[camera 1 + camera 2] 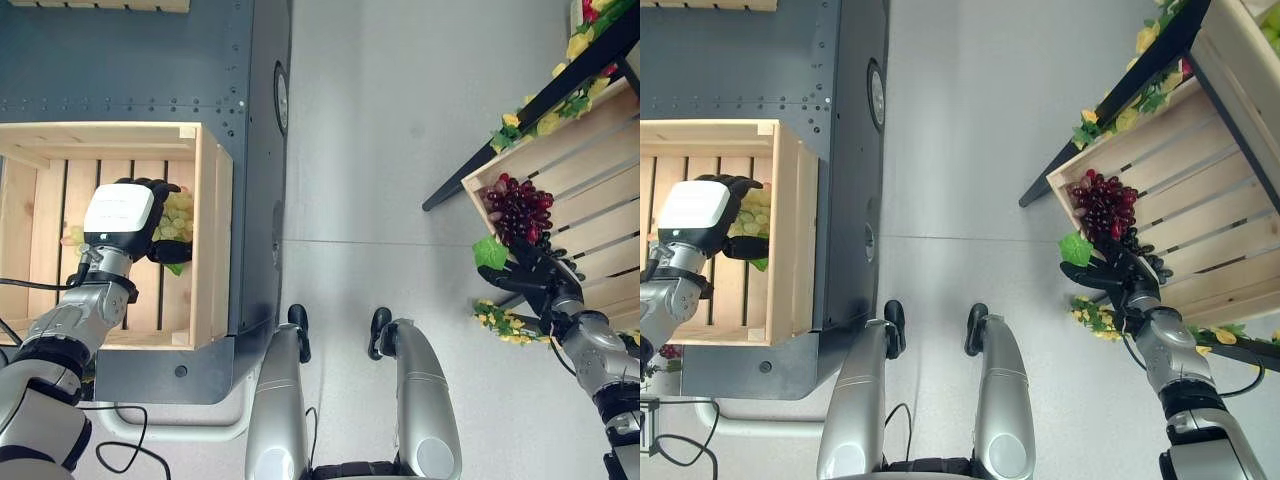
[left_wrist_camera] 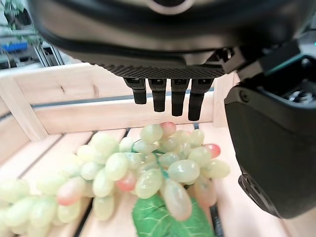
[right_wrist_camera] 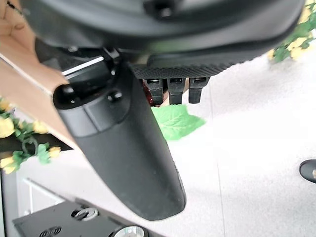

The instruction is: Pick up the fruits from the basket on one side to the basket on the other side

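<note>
Inside the left wooden crate (image 1: 210,240), the left hand (image 1: 125,215) hovers over a bunch of green grapes (image 2: 148,170), its fingers (image 2: 160,96) straight and clear of the fruit. The grapes lie on the crate's slats near its right wall. Across the bare floor (image 1: 400,150) from that crate, the right hand (image 1: 1120,275) is open beside the stem end of the dark red grapes (image 1: 1102,205), at the lower edge of the tilted right crate (image 1: 1200,200).

The left hand (image 1: 128,222) reaches out, fingers straight. The right hand (image 1: 1118,272) holds its fingers open.
</note>
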Controlling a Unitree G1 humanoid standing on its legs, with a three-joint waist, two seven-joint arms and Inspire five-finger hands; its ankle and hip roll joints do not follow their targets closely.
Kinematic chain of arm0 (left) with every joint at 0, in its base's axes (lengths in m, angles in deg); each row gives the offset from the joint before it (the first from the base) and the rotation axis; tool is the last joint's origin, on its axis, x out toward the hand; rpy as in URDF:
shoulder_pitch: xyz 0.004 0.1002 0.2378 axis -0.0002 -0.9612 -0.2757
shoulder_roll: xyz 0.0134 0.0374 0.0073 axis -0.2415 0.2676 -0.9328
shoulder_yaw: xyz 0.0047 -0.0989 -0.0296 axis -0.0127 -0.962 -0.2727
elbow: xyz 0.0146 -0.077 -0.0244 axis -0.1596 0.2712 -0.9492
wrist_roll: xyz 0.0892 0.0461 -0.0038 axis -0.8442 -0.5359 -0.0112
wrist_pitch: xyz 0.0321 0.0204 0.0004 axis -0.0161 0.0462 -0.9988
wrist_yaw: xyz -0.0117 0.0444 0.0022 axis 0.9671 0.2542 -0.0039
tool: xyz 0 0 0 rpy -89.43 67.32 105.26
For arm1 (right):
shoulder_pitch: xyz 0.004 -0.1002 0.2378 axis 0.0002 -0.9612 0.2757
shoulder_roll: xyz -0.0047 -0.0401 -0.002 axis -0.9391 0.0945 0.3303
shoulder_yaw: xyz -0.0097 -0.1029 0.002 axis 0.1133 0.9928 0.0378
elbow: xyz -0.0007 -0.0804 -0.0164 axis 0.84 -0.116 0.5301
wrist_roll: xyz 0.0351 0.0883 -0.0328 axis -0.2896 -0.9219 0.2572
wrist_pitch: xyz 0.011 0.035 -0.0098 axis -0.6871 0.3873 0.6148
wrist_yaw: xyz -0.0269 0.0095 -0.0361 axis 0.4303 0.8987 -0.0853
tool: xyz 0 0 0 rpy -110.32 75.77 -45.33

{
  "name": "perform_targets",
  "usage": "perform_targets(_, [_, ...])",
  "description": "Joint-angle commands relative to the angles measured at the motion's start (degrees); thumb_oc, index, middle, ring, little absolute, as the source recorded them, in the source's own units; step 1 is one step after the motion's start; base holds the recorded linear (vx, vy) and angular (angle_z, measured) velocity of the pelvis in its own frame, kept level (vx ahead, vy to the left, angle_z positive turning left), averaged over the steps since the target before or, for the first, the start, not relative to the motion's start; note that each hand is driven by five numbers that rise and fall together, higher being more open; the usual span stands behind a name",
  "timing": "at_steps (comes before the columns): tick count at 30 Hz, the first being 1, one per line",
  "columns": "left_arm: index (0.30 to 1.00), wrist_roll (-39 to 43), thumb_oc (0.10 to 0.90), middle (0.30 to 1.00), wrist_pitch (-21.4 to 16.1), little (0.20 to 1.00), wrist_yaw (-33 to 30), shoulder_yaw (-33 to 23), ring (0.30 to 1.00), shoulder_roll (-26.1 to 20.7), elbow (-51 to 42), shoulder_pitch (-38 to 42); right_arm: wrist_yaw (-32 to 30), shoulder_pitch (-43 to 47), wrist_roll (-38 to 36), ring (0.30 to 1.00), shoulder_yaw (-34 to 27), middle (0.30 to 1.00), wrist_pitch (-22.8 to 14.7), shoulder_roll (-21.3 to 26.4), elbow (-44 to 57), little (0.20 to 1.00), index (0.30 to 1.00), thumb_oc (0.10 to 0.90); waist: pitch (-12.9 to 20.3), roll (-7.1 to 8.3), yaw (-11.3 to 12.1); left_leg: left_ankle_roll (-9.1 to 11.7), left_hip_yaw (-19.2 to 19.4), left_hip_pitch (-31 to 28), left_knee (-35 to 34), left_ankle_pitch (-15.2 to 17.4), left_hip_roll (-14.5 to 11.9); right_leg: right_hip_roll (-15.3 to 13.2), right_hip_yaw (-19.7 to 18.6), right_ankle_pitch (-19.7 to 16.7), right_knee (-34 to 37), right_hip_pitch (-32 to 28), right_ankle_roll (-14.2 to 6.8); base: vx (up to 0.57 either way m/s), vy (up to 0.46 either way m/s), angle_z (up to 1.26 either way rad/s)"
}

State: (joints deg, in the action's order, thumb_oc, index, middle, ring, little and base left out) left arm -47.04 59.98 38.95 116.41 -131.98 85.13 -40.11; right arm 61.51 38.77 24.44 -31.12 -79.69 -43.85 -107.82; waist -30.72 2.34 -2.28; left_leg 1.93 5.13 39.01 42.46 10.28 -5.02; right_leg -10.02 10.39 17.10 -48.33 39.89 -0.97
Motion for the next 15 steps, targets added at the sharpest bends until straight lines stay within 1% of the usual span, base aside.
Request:
perform_targets(1, [0.900,-1.2,0.800,0.900,3.8,0.900,-4.4,-0.7,0.900,-5.9,-0.9,4.6,5.1,3.7,-4.6,0.900,3.3,0.900,-4.1,0.2,11.1,0.900,0.900,0.800,0.9,-1.49,0.8,-3.3,6.6,-4.4,-2.6,4.9,2.3,1.4,2.4,-2.2,4.2,-3.9,0.9,0.00,0.000,0.00])
perform_targets(4, [0.900,-0.8,0.800,0.900,6.9,0.900,-3.4,1.2,0.900,-6.3,0.6,6.6,5.4,3.5,-5.5,0.900,3.8,0.900,-4.1,0.0,12.1,0.900,0.900,0.800,0.9,-0.85,0.8,-3.3,6.5,-3.8,-2.5,5.1,2.0,1.3,2.7,-2.1,4.1,-3.4,0.7,0.00,0.000,0.00])
perform_targets(8, [0.900,-1.2,0.800,0.900,9.2,0.900,-2.6,1.8,0.900,-7.1,1.7,7.9,5.6,3.4,-6.3,0.900,3.9,0.900,-4.0,0.1,12.5,0.900,0.900,0.800,0.9,-0.22,0.8,-3.3,6.4,-2.9,-2.5,4.7,1.8,1.5,2.9,-2.5,4.4,-2.8,0.8,-0.02,-0.012,0.08])
perform_targets(9, [0.900,-1.1,0.800,0.900,9.9,0.900,-2.5,1.7,0.900,-7.3,1.9,8.4,5.8,3.6,-6.6,0.900,3.7,0.900,-4.2,0.1,12.5,0.900,0.900,0.800,0.9,-0.05,0.8,-3.6,6.7,-1.8,-2.6,3.9,1.6,1.5,3.3,-3.2,4.6,-1.8,1.3,0.00,-0.010,0.08])
perform_targets(10, [0.900,-1.0,0.800,0.900,10.7,0.900,-2.4,2.1,0.900,-7.4,2.4,8.3,6.1,3.0,-6.9,0.900,3.9,0.900,-4.2,0.1,12.4,0.900,0.900,0.800,0.9,0.12,0.8,-3.2,6.4,-2.9,-2.6,4.8,1.7,1.6,3.1,-2.5,4.7,-3.0,0.6,0.00,-0.009,0.04])
perform_targets(11, [0.900,-0.9,0.800,0.900,11.4,0.900,-2.2,2.4,0.900,-7.5,3.0,8.7,6.4,2.9,-7.1,0.900,4.0,0.900,-4.3,0.1,12.1,0.900,0.900,0.800,0.9,0.25,0.8,-3.2,6.3,-2.7,-2.4,4.8,1.6,1.6,3.2,-2.6,4.6,-2.8,0.6,0.04,-0.002,0.03])
perform_targets(15, [0.900,0.1,0.800,0.900,12.7,0.900,-1.8,2.8,0.900,-7.6,4.9,9.5,7.0,2.4,-7.7,0.900,4.5,0.900,-4.8,-0.2,12.0,0.900,0.900,0.800,0.9,0.51,0.8,-3.2,6.3,-2.4,-2.6,4.8,1.6,1.6,3.4,-2.5,4.7,-2.7,0.7,0.00,0.001,0.04])
